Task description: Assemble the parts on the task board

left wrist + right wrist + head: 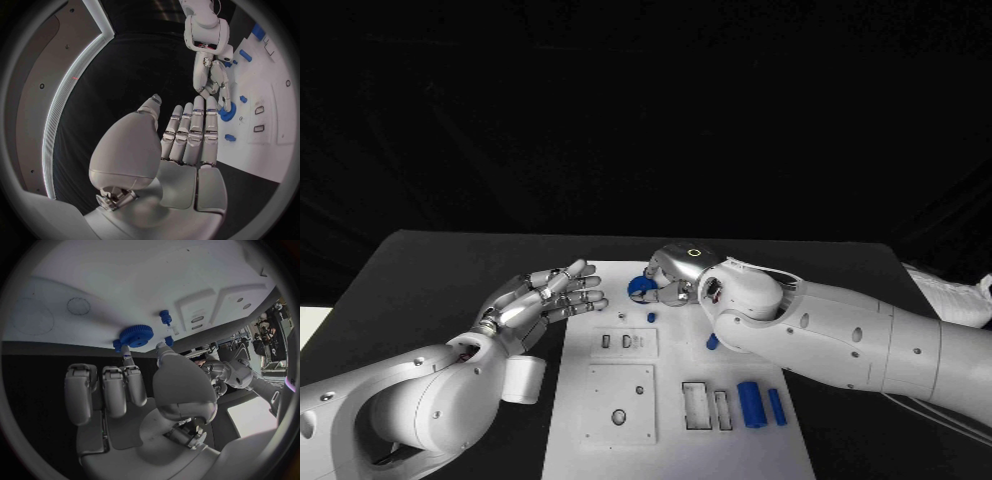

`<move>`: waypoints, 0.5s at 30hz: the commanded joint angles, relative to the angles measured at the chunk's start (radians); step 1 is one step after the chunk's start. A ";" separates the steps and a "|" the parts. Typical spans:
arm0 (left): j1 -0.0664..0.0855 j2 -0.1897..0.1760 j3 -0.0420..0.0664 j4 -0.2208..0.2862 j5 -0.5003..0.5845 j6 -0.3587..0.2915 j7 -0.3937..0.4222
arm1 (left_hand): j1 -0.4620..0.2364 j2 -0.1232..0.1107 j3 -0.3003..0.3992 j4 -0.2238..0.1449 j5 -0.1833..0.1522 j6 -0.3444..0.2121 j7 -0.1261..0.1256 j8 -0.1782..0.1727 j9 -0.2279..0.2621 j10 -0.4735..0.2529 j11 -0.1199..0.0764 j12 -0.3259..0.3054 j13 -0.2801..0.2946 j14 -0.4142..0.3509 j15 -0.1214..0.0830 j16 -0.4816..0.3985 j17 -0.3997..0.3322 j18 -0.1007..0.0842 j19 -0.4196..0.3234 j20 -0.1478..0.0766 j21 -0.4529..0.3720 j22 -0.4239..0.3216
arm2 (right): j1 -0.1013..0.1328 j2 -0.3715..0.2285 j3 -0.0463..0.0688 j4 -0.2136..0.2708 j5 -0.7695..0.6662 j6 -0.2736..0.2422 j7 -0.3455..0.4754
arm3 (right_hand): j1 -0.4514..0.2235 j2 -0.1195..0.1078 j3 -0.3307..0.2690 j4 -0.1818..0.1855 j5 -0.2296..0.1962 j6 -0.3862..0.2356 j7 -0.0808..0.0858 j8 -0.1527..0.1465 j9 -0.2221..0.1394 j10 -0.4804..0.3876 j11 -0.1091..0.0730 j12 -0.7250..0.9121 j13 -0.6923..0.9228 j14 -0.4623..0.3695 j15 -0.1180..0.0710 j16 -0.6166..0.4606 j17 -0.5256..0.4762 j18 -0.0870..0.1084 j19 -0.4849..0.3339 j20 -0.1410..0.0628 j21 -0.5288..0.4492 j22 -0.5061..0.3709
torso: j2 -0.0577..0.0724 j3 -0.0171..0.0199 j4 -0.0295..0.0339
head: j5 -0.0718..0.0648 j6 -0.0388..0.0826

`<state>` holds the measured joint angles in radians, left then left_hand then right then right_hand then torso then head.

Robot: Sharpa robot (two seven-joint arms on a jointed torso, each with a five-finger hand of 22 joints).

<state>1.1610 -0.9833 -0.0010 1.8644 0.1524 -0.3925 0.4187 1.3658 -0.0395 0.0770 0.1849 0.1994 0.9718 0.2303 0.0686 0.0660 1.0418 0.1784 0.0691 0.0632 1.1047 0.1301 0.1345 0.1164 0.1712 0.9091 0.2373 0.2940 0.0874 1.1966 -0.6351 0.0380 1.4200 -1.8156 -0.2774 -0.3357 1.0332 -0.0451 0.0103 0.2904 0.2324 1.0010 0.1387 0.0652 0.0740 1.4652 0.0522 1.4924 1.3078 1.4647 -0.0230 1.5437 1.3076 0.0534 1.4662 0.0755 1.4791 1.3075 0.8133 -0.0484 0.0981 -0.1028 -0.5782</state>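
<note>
The white task board (747, 455) lies in the middle of the black table. A blue gear (640, 290) rests at the board's far edge. My right hand (678, 272) reaches over that edge and pinches the gear (135, 334) between thumb and a fingertip; its other fingers are curled in. From the left wrist, the right hand (212, 82) comes down onto the gear (226, 113). My left hand (545, 300) hovers beside the board's far left corner, fingers spread and holding nothing. A small blue peg (651, 317) stands just in front of the gear.
Two blue cylinders (751, 403) lie side by side on the board's near right, next to two narrow rectangular slots (697, 405). Another small blue piece (713, 342) sits by my right forearm. A square inset plate (620, 400) with holes takes up the near left.
</note>
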 commanded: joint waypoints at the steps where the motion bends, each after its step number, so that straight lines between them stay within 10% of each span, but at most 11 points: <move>1: 0.001 0.001 0.001 0.001 0.000 0.020 0.002 | 0.005 0.004 0.001 -0.005 -0.003 -0.004 0.004 -0.005 -0.001 -0.009 0.002 -0.007 0.000 -0.005 0.002 -0.006 -0.001 0.012 -0.004 0.004 -0.004 -0.002 | -0.001 -0.008 0.000 0.006 0.019 -0.094 0.022 | 0.016 0.016 -0.008 -0.002 0.011 0.008 -0.002 0.000 0.000 0.070 0.000 0.004 0.210 0.094 0.000 0.005 0.203 -0.014 0.032 0.004 0.006 0.074 | 0.000 0.0009 -0.0003 | -0.001 0.000; 10: 0.001 0.001 0.001 0.000 0.000 0.021 0.000 | 0.005 0.004 0.001 -0.005 -0.003 -0.004 0.004 -0.005 -0.001 -0.009 0.002 -0.007 0.000 -0.005 0.002 -0.006 -0.001 0.012 -0.004 0.004 -0.004 -0.002 | -0.009 -0.107 0.002 0.076 0.115 -0.323 0.163 | 0.107 0.016 -0.021 -0.014 -0.018 0.010 -0.002 0.000 0.000 0.069 -0.001 -0.001 0.208 0.093 0.000 0.004 0.202 -0.013 0.031 0.003 0.004 0.070 | -0.001 0.0012 -0.0017 | -0.001 0.003; 15: 0.001 -0.003 0.001 -0.002 0.000 0.024 0.001 | 0.006 0.006 0.002 -0.006 -0.003 -0.005 0.004 -0.006 -0.001 -0.011 0.002 -0.007 0.000 -0.005 0.002 -0.007 -0.001 0.012 -0.004 0.004 -0.005 -0.002 | -0.011 -0.240 0.007 0.126 0.368 -0.236 0.299 | 0.231 -0.001 -0.002 -0.075 -0.049 0.007 0.000 -0.001 -0.002 0.064 0.000 -0.010 0.202 0.092 0.001 0.001 0.195 -0.011 0.027 0.004 0.000 0.063 | -0.002 0.0026 -0.0092 | -0.001 0.005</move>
<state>1.1610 -0.9859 -0.0010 1.8624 0.1524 -0.3914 0.4154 1.3658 -0.0395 0.0770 0.1849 0.1994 0.9718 0.2302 0.0686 0.0659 1.0382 0.1821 0.0691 0.0632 1.1047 0.1302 0.1345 0.1165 0.1712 0.9091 0.2373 0.2940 0.0861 1.1872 -0.8570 0.0448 1.5377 -1.6468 -0.5214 -0.1703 1.2512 -0.0445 0.0059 0.2233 0.1870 1.0057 0.1340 0.0652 0.0732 1.4652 0.0521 1.4851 1.3076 1.4648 -0.0231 1.5436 1.3075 0.0534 1.4661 0.0755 1.4791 1.3074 0.8120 -0.0465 0.0942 -0.1045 -0.5749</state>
